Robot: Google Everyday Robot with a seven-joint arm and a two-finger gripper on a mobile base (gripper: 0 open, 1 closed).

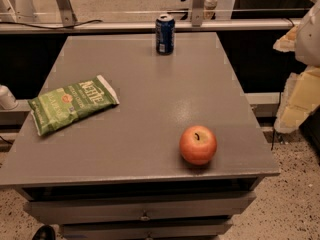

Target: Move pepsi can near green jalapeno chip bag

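Observation:
The dark blue pepsi can stands upright at the far edge of the grey table, near its middle. The green jalapeno chip bag lies flat near the table's left edge, with white "Kettle" lettering facing up. My gripper shows as pale cream shapes at the right edge of the view. It is off the table's right side, well away from the can and the bag, and holds nothing that I can see.
A red-orange apple sits near the table's front right. A rail with metal posts runs behind the table. Drawers are below the tabletop. A speckled floor lies around it.

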